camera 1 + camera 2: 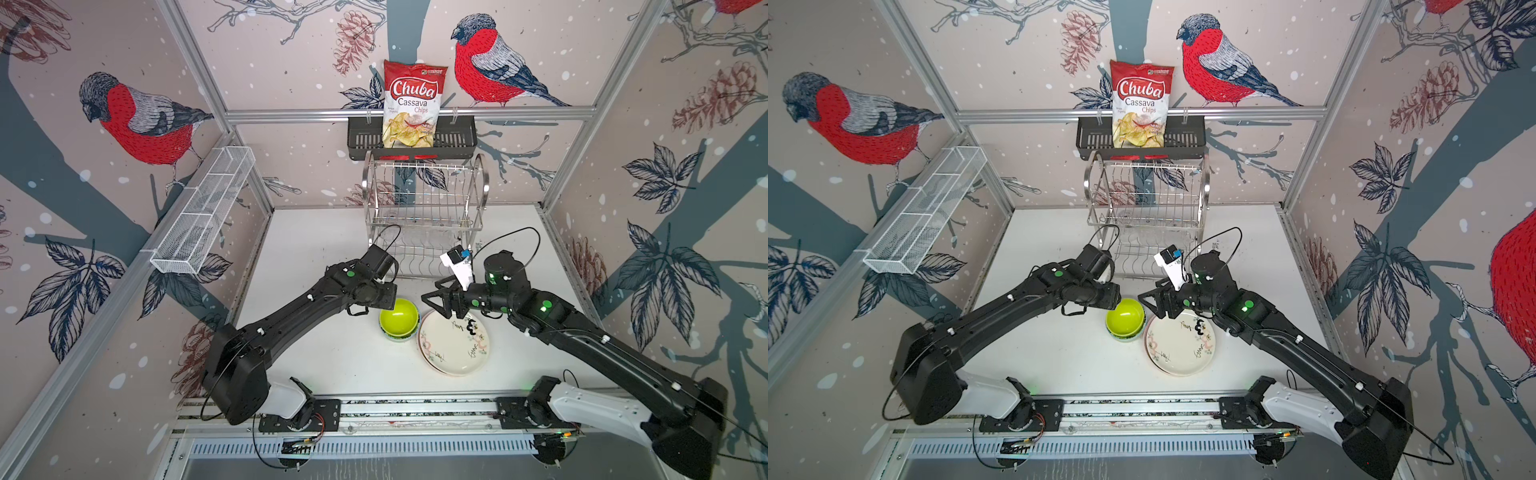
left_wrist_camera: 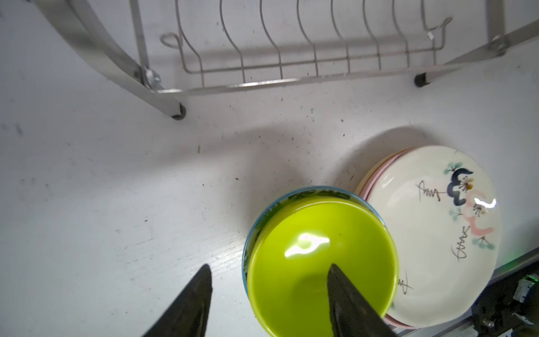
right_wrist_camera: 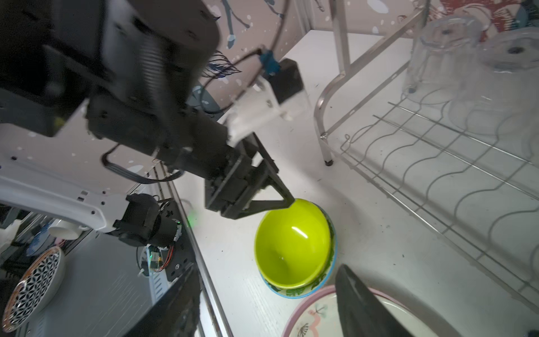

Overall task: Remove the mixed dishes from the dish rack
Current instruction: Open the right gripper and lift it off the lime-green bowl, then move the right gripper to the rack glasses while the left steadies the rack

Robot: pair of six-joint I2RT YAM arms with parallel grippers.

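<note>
White table (image 1: 324, 249): left gripper (image 2: 269, 266) spread astride lime bowl (image 1: 399, 316) rim; right gripper (image 1: 434, 306) gapes empty over doodle plate (image 1: 455, 347), bowl perhaps touching at nine o'clock.

You get bright, even light from above; glare spots sit on the glossy round lime-green bowl (image 2: 291, 227), the clear upturned tumblers (image 3: 443, 55) look blurred, and both top views bend at the edges
</note>
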